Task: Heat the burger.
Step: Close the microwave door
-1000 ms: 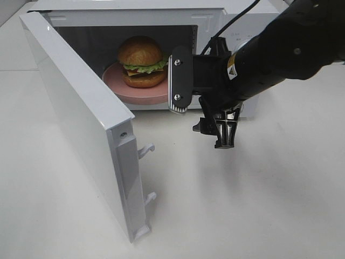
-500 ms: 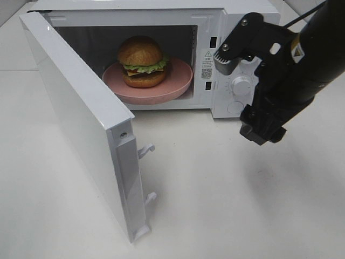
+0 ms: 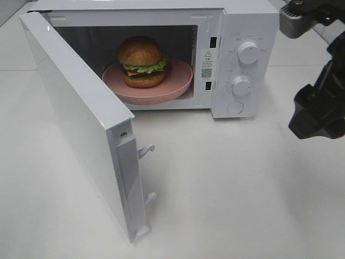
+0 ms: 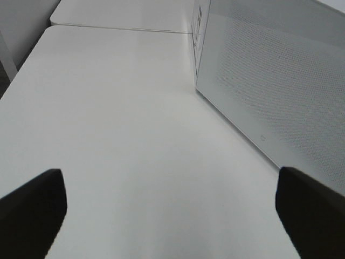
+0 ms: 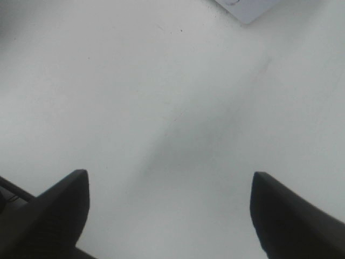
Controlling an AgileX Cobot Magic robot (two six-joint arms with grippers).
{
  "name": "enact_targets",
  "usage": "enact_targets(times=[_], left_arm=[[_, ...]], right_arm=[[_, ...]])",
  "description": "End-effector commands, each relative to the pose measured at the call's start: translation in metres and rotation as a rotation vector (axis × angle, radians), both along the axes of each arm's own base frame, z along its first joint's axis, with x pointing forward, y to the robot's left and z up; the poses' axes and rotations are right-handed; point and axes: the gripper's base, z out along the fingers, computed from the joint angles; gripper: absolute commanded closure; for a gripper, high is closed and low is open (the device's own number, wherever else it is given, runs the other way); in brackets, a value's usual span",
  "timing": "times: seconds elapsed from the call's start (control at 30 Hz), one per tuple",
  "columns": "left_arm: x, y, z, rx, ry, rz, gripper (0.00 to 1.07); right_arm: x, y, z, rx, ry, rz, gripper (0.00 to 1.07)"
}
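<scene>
**Burger sitting inside the open microwave, both grippers spread wide and empty**

The burger (image 3: 142, 61) is sitting upright in the middle of a pink plate (image 3: 180, 82), its brown bun on top and the green lettuce frill showing under it. The plate is lying inside the cavity of the white microwave (image 3: 237, 16), with its front rim reaching just to the opening. The door (image 3: 75, 108) is standing wide open, swung out toward the left of the high view, and two white latch hooks (image 3: 146, 150) are sticking out from its free edge. On the control panel to the right of the cavity, two knobs (image 3: 248, 52) are sitting one above the other, with a round button (image 3: 235, 107) below them. The microwave is resting on a plain white table (image 3: 226, 189).

At the right edge of the high view the right arm (image 3: 321, 110) is hanging above the table, well apart from the microwave and touching nothing. Its wrist camera is showing the right gripper (image 5: 170, 216) with its fingers (image 5: 54, 210) spread wide over bare table and nothing between them.

The left gripper (image 4: 172, 216) is likewise gaping wide and empty above the table, near a white perforated panel (image 4: 280, 91) of the microwave; whether that is the door or a side wall I cannot tell.
</scene>
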Motion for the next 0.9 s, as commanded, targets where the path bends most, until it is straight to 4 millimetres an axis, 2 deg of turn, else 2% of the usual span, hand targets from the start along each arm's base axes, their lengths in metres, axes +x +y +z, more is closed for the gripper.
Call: enact_targets(times=[0.03, 0.27, 0.33, 0.53, 0.77, 0.9], left_arm=[[-0.003, 0.000, 0.000, 0.002, -0.027, 0.002, 0.09], [-0.003, 0.000, 0.000, 0.002, -0.027, 0.002, 0.09], [-0.003, 0.000, 0.000, 0.002, -0.027, 0.002, 0.09], [-0.003, 0.000, 0.000, 0.002, -0.027, 0.002, 0.09], [-0.003, 0.000, 0.000, 0.002, -0.027, 0.002, 0.09], [-0.003, 0.000, 0.000, 0.002, -0.027, 0.002, 0.09]], right_arm=[[-0.013, -0.008, 0.006, 0.019, 0.030, -0.037, 0.30], [-0.029, -0.018, 0.016, 0.033, 0.037, -0.066, 0.31], [-0.040, -0.024, 0.021, 0.046, 0.043, -0.079, 0.31], [-0.056, -0.032, 0.029, 0.101, 0.021, -0.081, 0.31], [-0.071, -0.042, 0.023, 0.117, -0.007, -0.087, 0.31], [-0.082, -0.050, 0.010, 0.123, -0.005, -0.106, 0.31]])
